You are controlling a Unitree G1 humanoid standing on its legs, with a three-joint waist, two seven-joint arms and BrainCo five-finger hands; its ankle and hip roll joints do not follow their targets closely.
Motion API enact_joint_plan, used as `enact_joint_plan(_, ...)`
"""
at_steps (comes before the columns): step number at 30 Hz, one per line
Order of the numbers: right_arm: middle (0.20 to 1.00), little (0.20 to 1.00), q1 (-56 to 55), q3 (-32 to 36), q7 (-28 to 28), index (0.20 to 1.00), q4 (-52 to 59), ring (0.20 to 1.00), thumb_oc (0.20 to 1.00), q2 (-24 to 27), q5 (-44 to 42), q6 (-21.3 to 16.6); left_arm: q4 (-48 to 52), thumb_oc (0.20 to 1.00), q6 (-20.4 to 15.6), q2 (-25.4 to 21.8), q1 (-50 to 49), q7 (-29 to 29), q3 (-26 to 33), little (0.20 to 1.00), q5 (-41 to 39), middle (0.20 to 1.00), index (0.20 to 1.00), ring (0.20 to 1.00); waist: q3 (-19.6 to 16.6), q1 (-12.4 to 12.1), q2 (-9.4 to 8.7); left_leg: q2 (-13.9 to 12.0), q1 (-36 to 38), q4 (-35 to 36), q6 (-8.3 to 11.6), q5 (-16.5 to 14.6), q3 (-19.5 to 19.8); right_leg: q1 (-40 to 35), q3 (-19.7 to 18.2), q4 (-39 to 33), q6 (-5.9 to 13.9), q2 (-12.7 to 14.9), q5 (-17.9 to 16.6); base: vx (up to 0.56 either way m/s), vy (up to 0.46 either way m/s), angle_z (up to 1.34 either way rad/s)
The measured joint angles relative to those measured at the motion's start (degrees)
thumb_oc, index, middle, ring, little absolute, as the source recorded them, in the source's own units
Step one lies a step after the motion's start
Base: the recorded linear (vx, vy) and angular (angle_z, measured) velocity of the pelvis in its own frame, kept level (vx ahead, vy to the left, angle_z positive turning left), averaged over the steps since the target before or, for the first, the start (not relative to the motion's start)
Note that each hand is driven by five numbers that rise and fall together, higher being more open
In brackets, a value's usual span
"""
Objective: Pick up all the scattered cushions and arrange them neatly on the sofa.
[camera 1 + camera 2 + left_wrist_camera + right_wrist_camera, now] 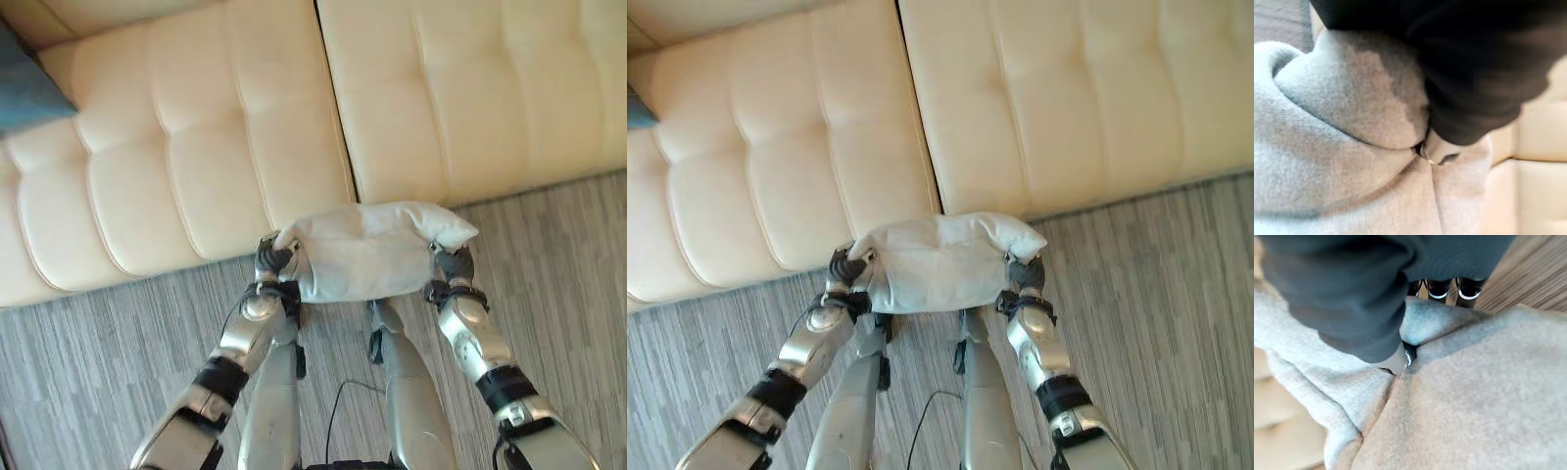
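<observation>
Below the front edge of the cream sofa [196, 147], over the grey striped floor [88, 372], we hold a pale grey cushion [367, 253] between our two hands in the left eye view. Our left hand [274, 262] grips the cushion's left end and our right hand [453, 264] grips its right end, and the fabric bunches up at both corners. The cushion hangs level, just before the seam between the two seat cushions, near the sofa's front but not resting on the seat. A blue-grey cushion [24, 88] lies at the far left on the sofa.

From the right eye view we see the same hold: the cushion spans from one hand to the other, its far edge overlapping the sofa's front edge as seen from above.

Along our left wrist view, the dark cover takes up the upper part, and one silver finger [1437, 149] presses into a deep fold of the grey fabric, so this hand is closed on the cushion. The cream sofa shows beyond.

Along our right wrist view, dark-tipped fingers [1437, 288] curl over the cushion's edge, the cloth pinched and folded under the cover.
</observation>
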State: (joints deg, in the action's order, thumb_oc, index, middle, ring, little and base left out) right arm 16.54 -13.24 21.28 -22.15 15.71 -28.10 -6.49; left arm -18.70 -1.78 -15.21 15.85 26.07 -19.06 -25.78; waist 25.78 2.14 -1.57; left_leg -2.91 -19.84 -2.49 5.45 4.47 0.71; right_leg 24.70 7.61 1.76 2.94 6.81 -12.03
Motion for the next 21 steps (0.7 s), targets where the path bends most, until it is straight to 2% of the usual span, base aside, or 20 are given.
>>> enact_joint_plan(4, 0.200, 0.200, -7.9, 0.4, -2.8, 0.200, 7.1, 0.200, 0.200, -0.1, 3.6, 2.0, 8.0, 0.200, 1.0, -1.2, -10.3, -2.3, 2.2, 0.200, 0.6, 0.200, 0.200, 0.200, -2.8, -0.5, -0.28, -0.2, 7.9, 4.1, -0.01, 0.5, 0.4, -9.1, 0.8, -5.6, 0.56, -0.4, -1.1, 0.10, 0.088, 0.08)
enact_joint_plan(5, 0.200, 0.200, -10.0, 0.2, -3.5, 0.200, 8.2, 0.200, 0.200, -0.1, 4.4, 1.9, 9.3, 0.200, 1.0, -1.6, -12.6, -2.8, 2.4, 0.200, 1.3, 0.200, 0.200, 0.200, -5.0, -0.8, -0.16, -0.2, 8.6, 4.2, -0.29, 0.6, 0.2, -10.0, 0.8, -6.4, 0.63, -0.4, -1.1, 0.09, 0.110, -0.04)
enact_joint_plan(8, 0.200, 0.200, -12.4, 0.3, -5.0, 0.200, 11.7, 0.200, 0.200, 0.0, 7.0, 3.8, 11.8, 0.200, 1.5, -1.5, -15.6, -3.8, 4.5, 0.200, 2.2, 0.200, 0.200, 0.200, -6.8, -1.1, -0.36, -0.1, 12.6, 6.2, -0.41, 0.7, 0.0, -12.9, 0.8, -6.5, 0.51, -0.5, -1.2, 0.06, 0.067, -0.04)
enact_joint_plan(9, 0.200, 0.200, -13.2, 0.3, -5.5, 0.200, 12.8, 0.200, 0.200, -0.1, 7.9, 4.1, 12.6, 0.200, 1.5, -1.6, -16.6, -4.0, 4.7, 0.200, 2.2, 0.200, 0.200, 0.200, -8.5, -1.2, -0.50, -0.1, 13.1, 6.7, -0.42, 0.7, -0.2, -13.1, 0.7, -6.5, 0.87, -0.4, -0.8, 0.07, 0.078, -0.06)
enact_joint_plan(11, 0.200, 0.200, -13.8, 0.4, -5.7, 0.200, 15.0, 0.200, 0.200, 0.0, 9.1, 4.7, 14.7, 0.200, 1.8, -1.6, -18.3, -4.4, 6.0, 0.200, 2.2, 0.200, 0.200, 0.200, -9.4, -1.3, -0.80, 0.0, 14.8, 7.1, -0.69, 0.7, -0.9, -14.5, 0.5, -6.5, 1.07, -0.3, -0.7, 0.06, 0.090, -0.11)
enact_joint_plan(14, 0.200, 0.200, -16.4, 0.7, -5.9, 0.200, 20.7, 0.200, 0.200, -0.1, 10.8, 4.6, 18.8, 0.200, 1.8, -2.0, -20.8, -4.9, 7.1, 0.200, 2.2, 0.200, 0.200, 0.200, -12.6, -1.8, -1.17, 0.1, 15.5, 7.1, -0.97, 0.5, -1.3, -14.9, 0.0, -6.5, 1.64, -0.2, 0.0, 0.05, 0.120, -0.07)
enact_joint_plan(20, 0.200, 0.200, -17.5, 1.0, -6.6, 0.200, 23.1, 0.200, 0.200, -0.2, 11.3, 4.5, 21.1, 0.200, 1.8, -2.5, -22.1, -5.5, 7.9, 0.200, 2.2, 0.200, 0.200, 0.200, -15.6, -2.6, -1.53, 0.4, 17.1, 7.1, -1.45, 0.2, -1.8, -16.3, -0.6, -6.5, 1.80, 0.1, 0.1, 0.05, 0.166, -0.04)
enact_joint_plan(21, 0.200, 0.200, -17.6, 1.1, -6.6, 0.200, 23.2, 0.200, 0.200, -0.2, 11.4, 4.5, 21.2, 0.200, 1.8, -2.5, -22.1, -5.5, 7.8, 0.200, 2.2, 0.200, 0.200, 0.200, -15.7, -2.6, -1.50, 0.7, 17.7, 7.1, -2.09, -0.2, -1.7, -16.9, -0.6, -6.5, 1.11, 0.5, 0.8, 0.05, 0.205, 0.00)
